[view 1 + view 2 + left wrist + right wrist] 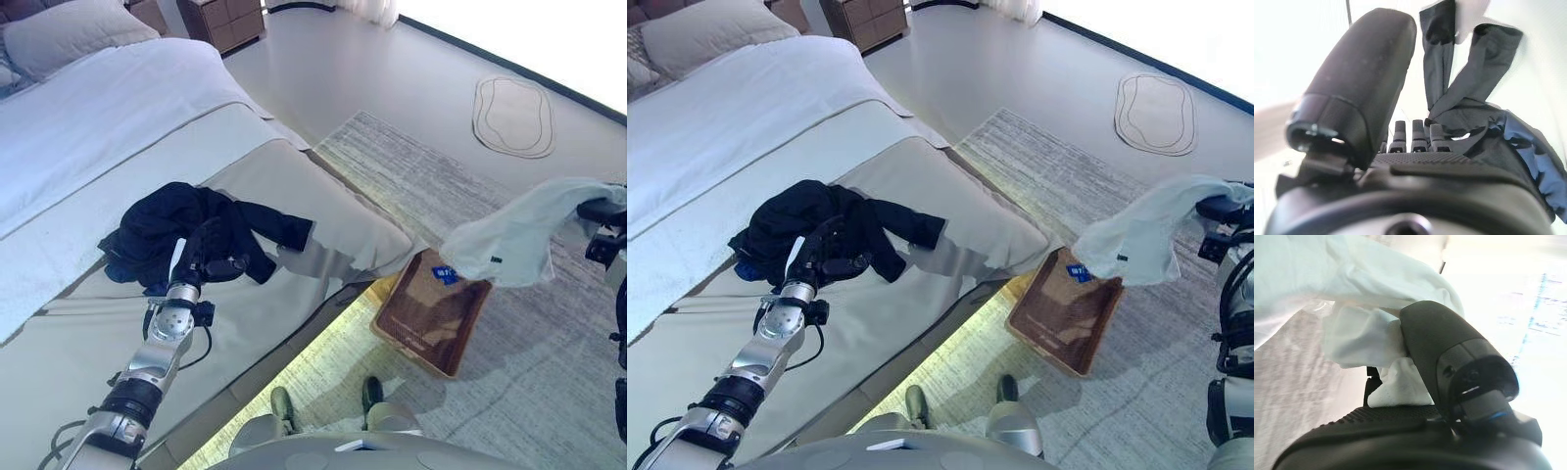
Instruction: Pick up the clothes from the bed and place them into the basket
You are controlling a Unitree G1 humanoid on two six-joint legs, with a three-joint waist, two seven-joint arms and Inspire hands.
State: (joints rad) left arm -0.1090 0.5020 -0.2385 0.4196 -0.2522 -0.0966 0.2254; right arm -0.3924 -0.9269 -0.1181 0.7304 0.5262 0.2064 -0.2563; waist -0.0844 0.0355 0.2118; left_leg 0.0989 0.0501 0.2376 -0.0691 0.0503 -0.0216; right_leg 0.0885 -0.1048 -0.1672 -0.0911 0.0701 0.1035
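Note:
A dark navy garment (176, 230) lies crumpled on the bed (323, 211), one sleeve (284, 227) stretched toward the bed's edge. My left hand (208, 257) hovers over it, and in the left wrist view its fingers (1419, 132) reach out straight against the dark cloth (1484, 122). My right hand (602, 211) is shut on a pale white garment (519, 235) and holds it in the air. The cloth hangs just above and to the right of the brown basket (392, 323), which stands on the floor beside the bed. In the right wrist view the white cloth (1376, 338) is pinched under the thumb.
A white duvet (98, 117) and pillows (73, 34) cover the far part of the bed. A wooden dresser (230, 20) stands beyond it. The basket sits on a grey rug (529, 372). A small oval mat (512, 116) lies farther off on the floor.

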